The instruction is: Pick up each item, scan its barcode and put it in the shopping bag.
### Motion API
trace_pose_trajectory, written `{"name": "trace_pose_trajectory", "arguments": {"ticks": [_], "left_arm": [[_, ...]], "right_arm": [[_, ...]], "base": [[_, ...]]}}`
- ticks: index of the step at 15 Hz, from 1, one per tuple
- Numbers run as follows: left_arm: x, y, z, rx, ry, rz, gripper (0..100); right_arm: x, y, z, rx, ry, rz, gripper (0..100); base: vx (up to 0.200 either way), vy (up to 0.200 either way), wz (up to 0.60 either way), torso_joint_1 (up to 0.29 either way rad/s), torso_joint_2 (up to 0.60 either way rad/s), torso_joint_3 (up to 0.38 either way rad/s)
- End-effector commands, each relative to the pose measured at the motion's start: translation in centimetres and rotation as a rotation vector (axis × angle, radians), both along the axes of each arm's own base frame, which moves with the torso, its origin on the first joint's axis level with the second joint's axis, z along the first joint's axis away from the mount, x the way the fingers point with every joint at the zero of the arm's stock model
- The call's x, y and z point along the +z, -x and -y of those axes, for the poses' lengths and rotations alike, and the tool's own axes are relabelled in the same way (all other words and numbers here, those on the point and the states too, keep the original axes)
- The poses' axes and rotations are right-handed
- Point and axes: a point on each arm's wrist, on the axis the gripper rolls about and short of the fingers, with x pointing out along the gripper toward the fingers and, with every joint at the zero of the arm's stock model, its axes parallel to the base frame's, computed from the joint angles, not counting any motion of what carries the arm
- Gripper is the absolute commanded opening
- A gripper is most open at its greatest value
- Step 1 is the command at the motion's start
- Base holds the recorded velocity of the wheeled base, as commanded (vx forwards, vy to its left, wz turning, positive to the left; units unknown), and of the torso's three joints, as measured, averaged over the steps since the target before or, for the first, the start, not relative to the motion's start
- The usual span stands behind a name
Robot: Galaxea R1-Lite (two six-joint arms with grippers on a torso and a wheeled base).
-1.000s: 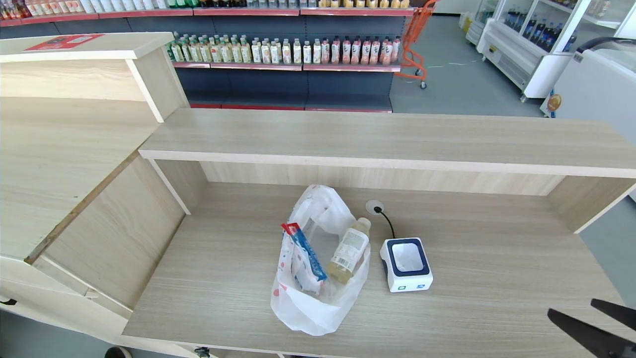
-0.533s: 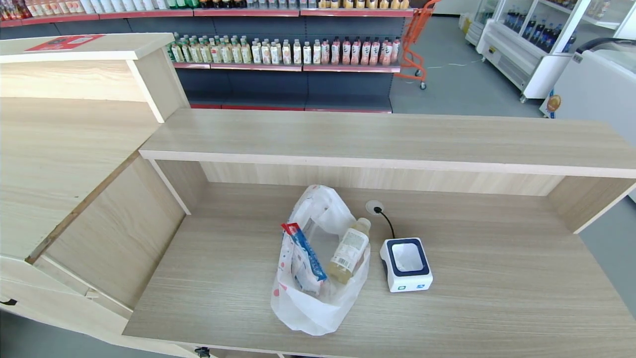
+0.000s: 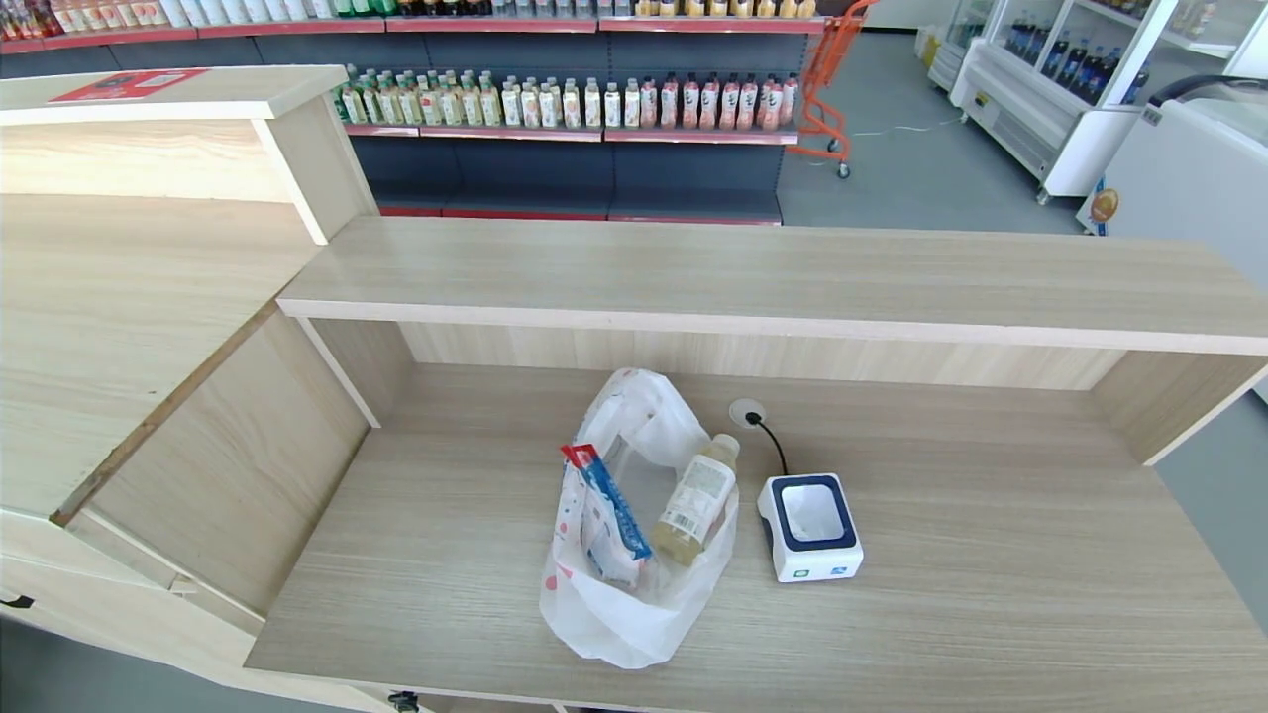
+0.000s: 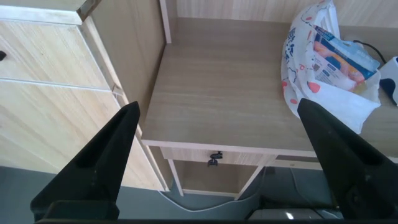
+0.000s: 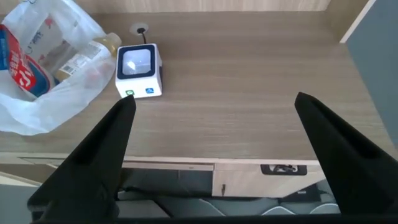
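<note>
Store shelving point(image 3: 575, 109) lined with bottles runs along the far wall, with white chest freezers point(image 3: 1189, 168) and an orange cart point(image 3: 827, 89) further to the right. A raised ledge point(image 3: 792, 272) borders the far side of the tabletop point(image 3: 991, 555), and wood side panels close it in at both ends.

The white shopping bag point(image 3: 614, 614) stands open at the middle of the tabletop. Inside it, a pale-liquid bottle point(image 3: 696, 500) leans against the right side, cap pointing away. A blue and red snack packet point(image 3: 609, 515) stands upright on the left.

The barcode scanner point(image 3: 809, 525) sits just beside the bag on the right, window facing up. Its black cable point(image 3: 773, 446) leads to a round port point(image 3: 746, 409) behind it.

The left claw point(image 4: 217, 104) is held back off the near left corner of the tabletop, fingers spread wide. The right claw point(image 5: 214, 98) is held back off the near edge on the scanner's side, also spread wide.
</note>
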Motion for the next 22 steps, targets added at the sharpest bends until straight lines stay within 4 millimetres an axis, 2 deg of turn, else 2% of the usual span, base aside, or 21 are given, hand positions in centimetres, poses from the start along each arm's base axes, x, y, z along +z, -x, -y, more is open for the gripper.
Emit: {"name": "trace_pose_trajectory", "arguments": {"ticks": [1, 2, 3, 9, 18, 22], "left_arm": [[0.00, 0.00, 0.00, 0.000, 0.000, 0.001, 100], [0.00, 0.00, 0.00, 0.000, 0.000, 0.001, 100], [0.00, 0.00, 0.00, 0.000, 0.000, 0.001, 100], [0.00, 0.00, 0.00, 0.000, 0.002, 0.000, 100], [0.00, 0.00, 0.00, 0.000, 0.000, 0.001, 100], [0.00, 0.00, 0.00, 0.000, 0.005, 0.000, 100]], "right_arm": [[-0.02, -0.02, 0.00, 0.000, -0.004, -0.004, 100], [-0.03, -0.02, 0.00, 0.000, -0.008, -0.006, 100], [-0.03, -0.02, 0.00, 0.000, -0.022, -0.005, 0], [-0.03, -0.02, 0.00, 0.000, -0.013, -0.005, 0], [-0.03, -0.02, 0.00, 0.000, -0.013, -0.005, 0], [-0.03, -0.02, 0.00, 0.000, -0.011, -0.005, 0]], "base": [[0.000, 0.000, 0.00, 0.000, 0.00, 0.000], [0.000, 0.000, 0.00, 0.000, 0.00, 0.000], [0.000, 0.000, 0.00, 0.000, 0.00, 0.000], [0.000, 0.000, 0.00, 0.000, 0.00, 0.000], [0.000, -0.200, 0.00, 0.004, 0.00, 0.002], [0.000, 0.000, 0.00, 0.000, 0.00, 0.000]]}}
